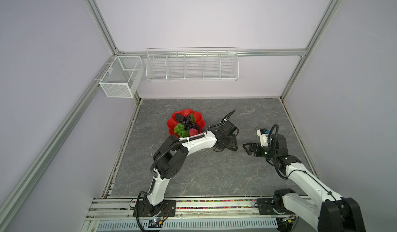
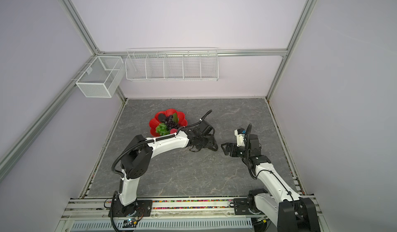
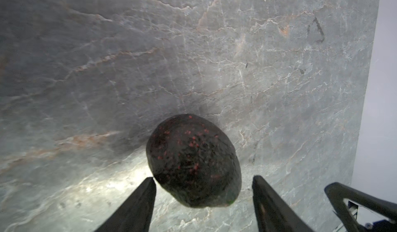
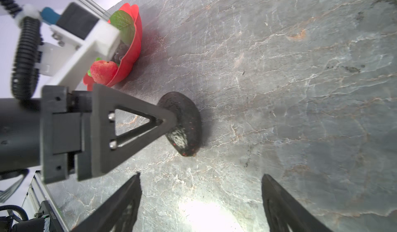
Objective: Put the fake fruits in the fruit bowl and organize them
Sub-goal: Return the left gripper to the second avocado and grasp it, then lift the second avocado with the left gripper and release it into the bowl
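1. The loose avocado (image 3: 193, 162) lies on the bench (image 1: 193, 177), to the right of the fruit bowl (image 1: 186, 111) and apart from it. The left tool (image 3: 203, 177) is the nearer one.
2. Its long axis runs roughly along that tool's reach, so the jaws span the narrow width.
3. The left tool is open and straddles the avocado. One jaw possibly touches it, but nothing is gripped.
4. The right tool (image 4: 201, 174) waits nearby, open and empty.

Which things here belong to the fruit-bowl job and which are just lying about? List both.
Job: fruit bowl, green grapes, purple grapes, avocado in the bowl, red apple, avocado on the table, open left gripper astride it.
Lying about: long wire basket, mesh basket.
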